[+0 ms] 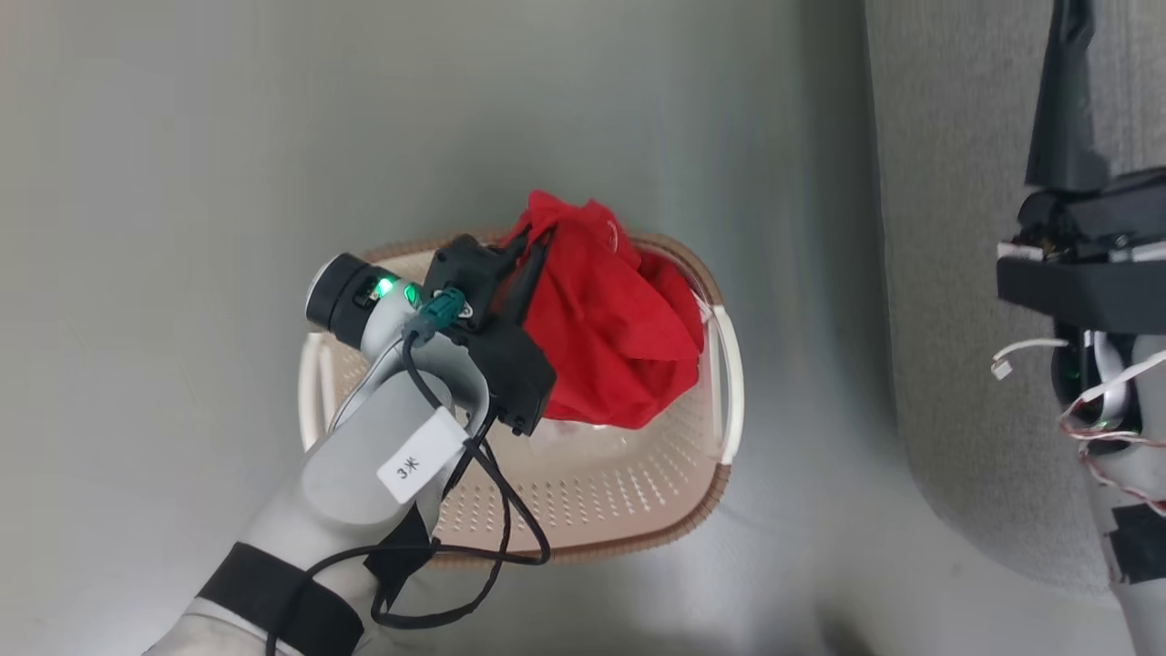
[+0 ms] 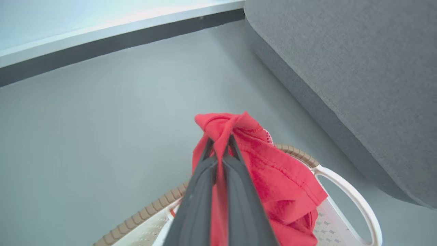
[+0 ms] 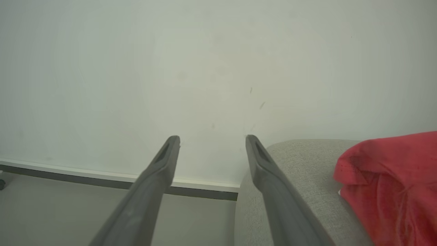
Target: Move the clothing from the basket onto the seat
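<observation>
1. The seat (image 1: 947,364) stands at 3 o'clock of the basket (image 1: 638,538), apart.
2. The basket sits under my left arm.
3. The clothing (image 1: 610,337) hangs bunched over its 1 o'clock rim; a red piece (image 3: 392,184) lies on the seat.
4. My left gripper (image 2: 221,141) pinches the clothing tight.
5. My right gripper (image 3: 211,140) is spread wide, empty.

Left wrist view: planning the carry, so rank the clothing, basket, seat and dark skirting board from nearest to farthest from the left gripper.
1. clothing, clamped in the left gripper.
2. basket, directly beneath.
3. seat, to the view's right.
4. skirting board, far ahead at the wall.
</observation>
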Motion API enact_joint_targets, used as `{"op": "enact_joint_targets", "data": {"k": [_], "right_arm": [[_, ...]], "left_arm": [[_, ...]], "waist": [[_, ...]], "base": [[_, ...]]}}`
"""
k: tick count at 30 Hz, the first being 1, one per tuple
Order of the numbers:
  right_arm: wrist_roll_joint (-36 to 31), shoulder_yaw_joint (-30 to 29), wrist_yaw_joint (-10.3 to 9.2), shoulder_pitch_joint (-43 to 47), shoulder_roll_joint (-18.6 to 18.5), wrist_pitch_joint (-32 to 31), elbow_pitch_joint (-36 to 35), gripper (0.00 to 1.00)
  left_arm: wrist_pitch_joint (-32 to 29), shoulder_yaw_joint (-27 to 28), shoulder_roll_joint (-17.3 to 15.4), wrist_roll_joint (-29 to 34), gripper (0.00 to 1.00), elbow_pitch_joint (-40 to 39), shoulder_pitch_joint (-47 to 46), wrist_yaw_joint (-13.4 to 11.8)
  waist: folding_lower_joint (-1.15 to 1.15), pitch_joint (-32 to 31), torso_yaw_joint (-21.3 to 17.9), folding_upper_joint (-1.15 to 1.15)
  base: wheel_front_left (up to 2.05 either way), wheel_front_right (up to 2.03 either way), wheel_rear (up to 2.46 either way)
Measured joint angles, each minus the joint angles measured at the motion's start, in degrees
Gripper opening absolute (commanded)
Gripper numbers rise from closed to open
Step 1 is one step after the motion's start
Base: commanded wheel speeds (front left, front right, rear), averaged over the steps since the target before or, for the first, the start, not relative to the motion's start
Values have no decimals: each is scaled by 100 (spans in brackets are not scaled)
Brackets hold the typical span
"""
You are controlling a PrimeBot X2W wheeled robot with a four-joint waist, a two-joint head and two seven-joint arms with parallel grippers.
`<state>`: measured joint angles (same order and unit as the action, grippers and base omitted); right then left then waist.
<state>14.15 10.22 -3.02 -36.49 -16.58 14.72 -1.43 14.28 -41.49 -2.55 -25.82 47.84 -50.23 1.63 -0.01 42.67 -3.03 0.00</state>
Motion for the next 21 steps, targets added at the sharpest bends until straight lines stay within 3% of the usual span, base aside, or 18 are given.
{"op": "enact_joint_targets", "data": {"k": [10, 21], "right_arm": [[65, 113, 58, 294, 200, 0, 498, 100], [155, 402, 267, 541, 509, 0, 1098, 100]], "left_arm": [[2, 215, -33, -188, 0, -449, 10, 230], [2, 533, -334, -193, 0, -1004, 1, 293]], "waist": [[0, -717, 286, 0], [-1, -1628, 463, 0]], "base": [[0, 0, 0], [0, 0, 0]]}}
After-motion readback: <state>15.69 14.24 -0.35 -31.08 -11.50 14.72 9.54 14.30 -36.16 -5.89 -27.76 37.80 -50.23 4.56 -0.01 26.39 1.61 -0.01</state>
